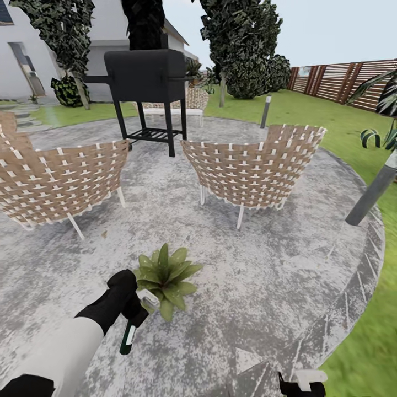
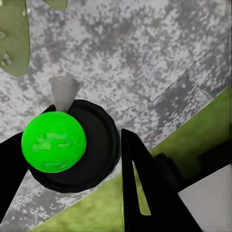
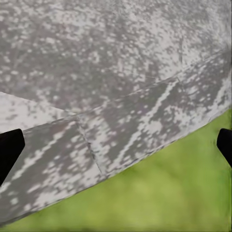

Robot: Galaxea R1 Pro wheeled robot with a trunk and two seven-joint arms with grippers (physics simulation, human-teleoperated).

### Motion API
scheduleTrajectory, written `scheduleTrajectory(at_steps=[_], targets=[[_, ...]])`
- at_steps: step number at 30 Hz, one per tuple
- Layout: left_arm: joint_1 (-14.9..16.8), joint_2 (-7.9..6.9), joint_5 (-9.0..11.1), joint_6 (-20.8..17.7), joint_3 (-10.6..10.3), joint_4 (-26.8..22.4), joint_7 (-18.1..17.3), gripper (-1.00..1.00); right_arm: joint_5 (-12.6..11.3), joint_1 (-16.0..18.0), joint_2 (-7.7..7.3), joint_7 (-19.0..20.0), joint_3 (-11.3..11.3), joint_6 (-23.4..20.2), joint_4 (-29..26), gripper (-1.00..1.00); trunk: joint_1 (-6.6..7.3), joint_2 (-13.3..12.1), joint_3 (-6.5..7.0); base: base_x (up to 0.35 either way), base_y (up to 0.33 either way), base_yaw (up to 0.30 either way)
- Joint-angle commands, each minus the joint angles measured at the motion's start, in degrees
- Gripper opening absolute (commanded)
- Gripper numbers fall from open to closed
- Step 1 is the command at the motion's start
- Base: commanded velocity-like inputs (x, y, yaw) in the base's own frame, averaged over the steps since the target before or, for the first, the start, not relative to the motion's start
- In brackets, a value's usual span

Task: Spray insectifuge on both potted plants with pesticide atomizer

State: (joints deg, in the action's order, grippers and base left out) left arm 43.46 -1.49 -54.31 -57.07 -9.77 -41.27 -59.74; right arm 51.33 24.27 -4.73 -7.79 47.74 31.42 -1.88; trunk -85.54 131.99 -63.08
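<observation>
Half the pesticide atomizer [image 1: 128, 336] hides inside the left gripper [image 1: 131, 309].

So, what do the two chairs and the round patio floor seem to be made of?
The chairs look like woven tan wicker strips with white gaps, on thin pale legs, probably metal. The patio floor looks like mottled grey stone or concrete, matte, with a segmented paved rim.

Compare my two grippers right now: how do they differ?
The left gripper is shut on the atomizer, beside the potted plant; the right gripper is open, holding nothing. The left hangs over the patio, the right over its edge by the lawn. Both have black fingers.
</observation>
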Motion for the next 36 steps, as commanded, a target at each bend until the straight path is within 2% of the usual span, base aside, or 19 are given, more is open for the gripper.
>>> scheduleTrajectory(at_steps=[1,9,11,13,16,20,22,23,24,25,27,29,31,33,35,36], targets=[[-0.22,-0.11,-0.68,-0.25,-0.16,-0.07,-0.52,-1.00,0.61,0.03,-0.02,-0.45,0.24,0.13,0.12,1.00,0.01,0.02,-0.05,0.004,-0.265,-0.015],[-0.71,-1.16,-0.65,-0.22,0.22,2.06,-0.30,-1.00,0.61,0.04,-0.02,-0.40,0.23,0.13,0.12,1.00,0.01,0.02,-0.05,0.001,-0.058,-0.002],[-2.00,-2.19,-0.63,-0.02,0.42,3.28,-0.17,-1.00,0.61,0.04,-0.02,-0.43,0.20,0.13,0.12,1.00,0.01,0.02,-0.05,0.000,-0.001,0.000],[-3.83,-2.48,-0.63,0.18,0.54,3.56,0.05,-1.00,0.61,0.04,-0.02,-0.41,0.19,0.14,0.12,1.00,0.01,0.02,-0.05,0.000,0.000,0.000],[-4.78,-1.85,-0.57,0.21,1.29,2.79,1.28,-1.00,0.61,0.01,0.01,-0.40,0.16,0.12,0.12,1.00,0.01,0.02,-0.05,0.000,0.000,0.000],[-4.87,1.68,-0.38,0.20,5.19,-0.53,5.72,-1.00,0.61,0.01,0.05,-0.40,0.17,0.13,0.12,1.00,0.01,0.02,-0.05,0.000,0.000,0.000],[-4.87,2.42,-0.38,0.18,6.47,-1.09,7.10,-1.00,0.61,0.01,0.06,-0.39,0.16,0.12,0.12,1.00,0.01,0.02,-0.05,0.000,0.000,0.000],[-4.87,2.51,-0.39,0.19,7.13,-1.19,7.48,-1.00,0.61,0.00,0.07,-0.39,0.16,0.13,0.12,1.00,0.01,0.02,-0.05,0.000,0.000,0.000],[-4.87,2.35,-0.38,0.20,8.68,-1.25,8.14,-1.00,0.61,0.00,0.07,-0.38,0.16,0.13,0.12,1.00,0.01,0.02,-0.05,0.000,0.000,0.000],[-4.93,1.92,-0.44,0.30,10.50,-1.07,8.54,-1.00,0.61,0.03,0.07,-0.38,0.16,0.14,0.12,1.00,0.01,0.02,-0.05,0.000,0.000,0.000],[-5.30,0.77,-0.49,0.62,12.08,-0.69,8.75,-1.00,0.61,0.02,0.07,-0.38,0.16,0.14,0.12,1.00,0.01,0.02,-0.05,0.000,0.000,0.000],[-6.63,-0.17,-0.52,1.45,12.53,-0.59,8.82,-1.00,0.61,0.03,0.07,-0.38,0.16,0.14,0.12,1.00,0.01,0.02,-0.05,0.000,0.000,0.000],[-7.39,0.06,-0.45,2.30,12.56,-0.51,8.90,-1.00,0.61,0.03,0.07,-0.38,0.16,0.14,0.12,1.00,0.01,0.02,-0.05,0.000,0.000,0.000],[-7.54,1.05,-0.35,2.44,12.58,-0.52,8.93,-1.00,0.61,0.05,0.07,-0.38,0.16,0.14,0.15,1.00,0.01,0.02,-0.05,0.000,0.000,0.000],[-7.59,3.16,-0.41,2.48,12.58,-0.70,8.99,-1.00,0.61,0.04,0.09,-0.38,0.16,0.14,0.16,1.00,0.01,0.02,-0.05,0.000,0.000,0.000],[-7.59,3.61,-0.44,2.48,12.58,-0.83,9.11,-1.00,0.61,0.04,0.08,-0.38,0.16,0.14,0.14,1.00,0.01,0.02,-0.05,0.000,0.000,0.000]])
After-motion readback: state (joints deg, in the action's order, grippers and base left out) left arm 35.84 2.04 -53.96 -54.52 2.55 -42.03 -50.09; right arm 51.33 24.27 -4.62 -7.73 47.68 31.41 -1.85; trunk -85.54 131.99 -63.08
